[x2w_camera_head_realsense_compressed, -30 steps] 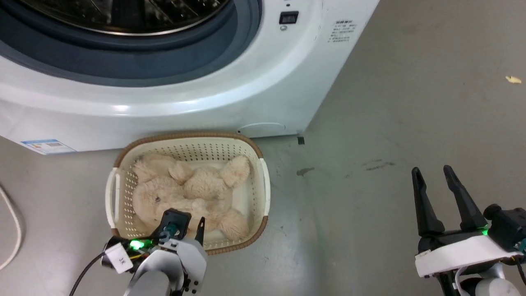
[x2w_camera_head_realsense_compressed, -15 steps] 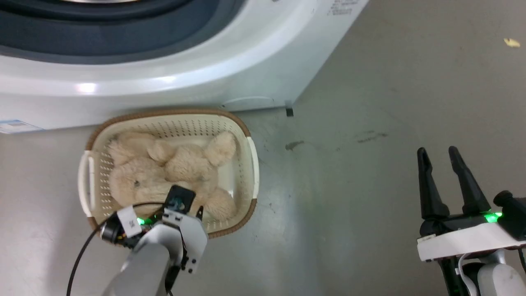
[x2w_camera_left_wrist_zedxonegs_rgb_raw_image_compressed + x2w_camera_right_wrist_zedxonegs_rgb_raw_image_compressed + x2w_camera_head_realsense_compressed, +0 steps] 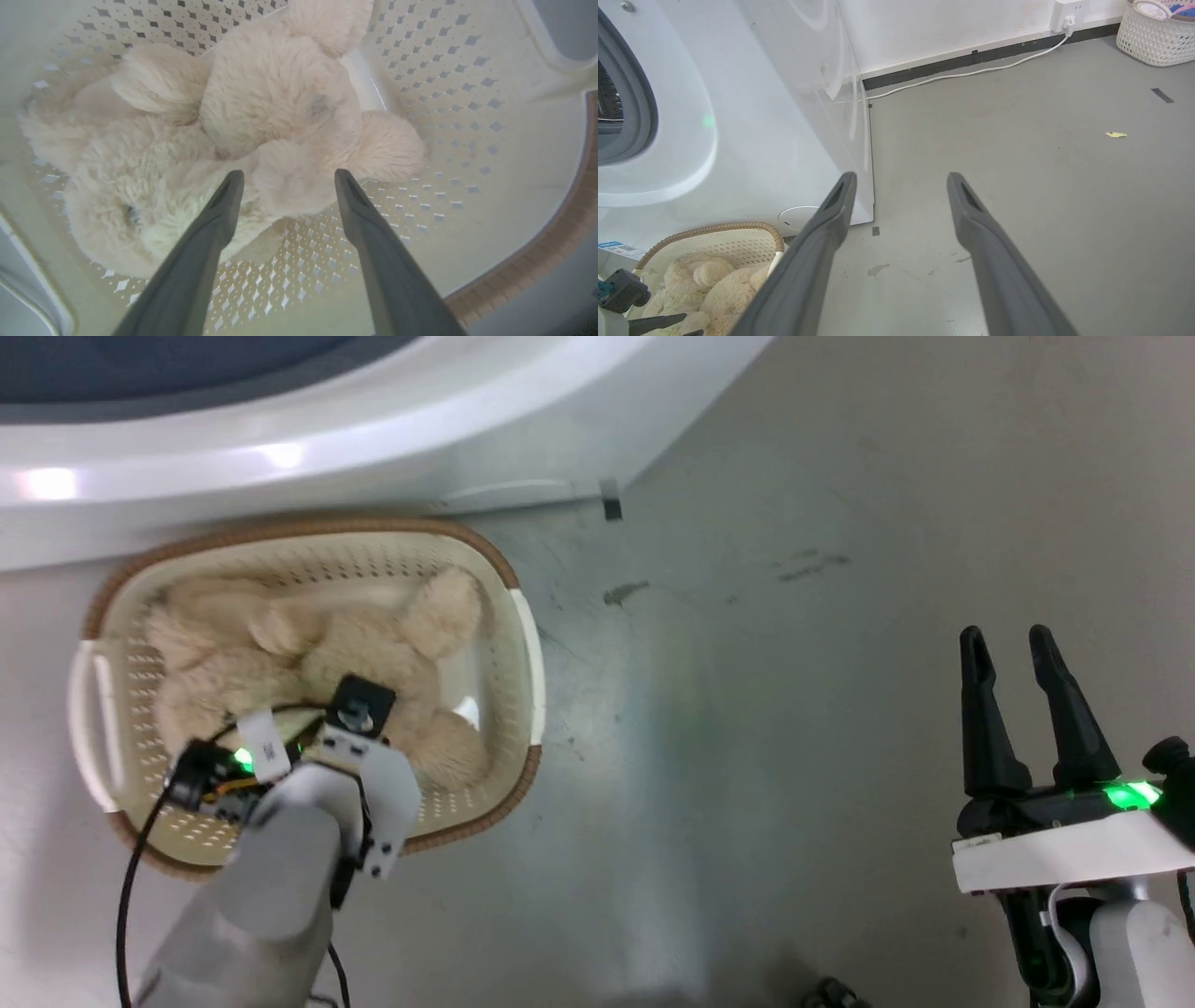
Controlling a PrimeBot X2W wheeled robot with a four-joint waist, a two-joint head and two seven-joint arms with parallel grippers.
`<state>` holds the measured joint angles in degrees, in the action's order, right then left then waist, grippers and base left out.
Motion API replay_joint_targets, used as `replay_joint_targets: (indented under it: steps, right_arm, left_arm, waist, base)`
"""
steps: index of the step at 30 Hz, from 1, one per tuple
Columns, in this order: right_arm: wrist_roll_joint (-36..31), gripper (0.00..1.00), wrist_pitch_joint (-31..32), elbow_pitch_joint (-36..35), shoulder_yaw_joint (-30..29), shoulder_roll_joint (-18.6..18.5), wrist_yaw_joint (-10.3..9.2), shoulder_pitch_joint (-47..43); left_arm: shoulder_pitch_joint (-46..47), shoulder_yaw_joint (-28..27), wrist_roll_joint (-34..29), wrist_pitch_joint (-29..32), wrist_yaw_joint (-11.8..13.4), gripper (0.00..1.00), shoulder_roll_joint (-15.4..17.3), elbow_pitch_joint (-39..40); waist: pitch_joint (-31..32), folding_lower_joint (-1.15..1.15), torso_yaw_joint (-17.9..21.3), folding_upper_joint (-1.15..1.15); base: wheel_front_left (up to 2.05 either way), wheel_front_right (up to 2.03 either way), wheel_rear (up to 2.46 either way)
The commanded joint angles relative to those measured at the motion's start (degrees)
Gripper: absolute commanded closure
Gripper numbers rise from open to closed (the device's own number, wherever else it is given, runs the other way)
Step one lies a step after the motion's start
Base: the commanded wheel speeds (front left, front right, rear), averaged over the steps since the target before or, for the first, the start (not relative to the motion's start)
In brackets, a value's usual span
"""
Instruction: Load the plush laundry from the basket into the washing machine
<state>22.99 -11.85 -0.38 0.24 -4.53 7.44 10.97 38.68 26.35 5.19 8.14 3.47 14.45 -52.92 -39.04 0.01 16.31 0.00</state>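
One teddy bear [image 3: 271, 102] fills the basket [image 3: 467, 93] — left claw [image 3: 288, 173] spread above.

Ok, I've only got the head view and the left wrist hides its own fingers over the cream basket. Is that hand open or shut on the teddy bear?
Observer: Open. In the left wrist view the left hand has its fingers apart, one each side of a rounded limb of the fluffy cream teddy bear, not closed on it.
Operator: Can you see the washer's opening?
Observer: The right wrist view catches the large white washing machine with its grey rubber gasket and dark drum inside.
Operator: Anything else around?
Observer: A white woven basket stands far off by the wall.
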Motion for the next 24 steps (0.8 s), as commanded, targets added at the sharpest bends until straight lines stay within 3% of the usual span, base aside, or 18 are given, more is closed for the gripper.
replay_joint_targets:
  steps: [1, 24]
  right_arm:
    - [0.82, 0.0, -0.65, 0.18, -0.01, -0.4, 0.04, 1.04]
    - [7.13, 0.0, -3.15, 0.99, 2.0, -1.0, 0.05, 5.76]
  left_arm:
    - [2.18, 0.73, 0.24, 0.34, 0.53, 0.0, 0.35, -1.36]
    - [18.31, 7.14, 2.44, 6.29, 3.3, 0.0, 2.53, -16.28]
  waist:
    - [-1.67, -0.01, 0.94, 0.0]
    - [-16.16, -0.01, 6.1, 0.0]
  base:
    - [0.0, 0.0, 0.0]
    - [0.0, 0.0, 0.0]
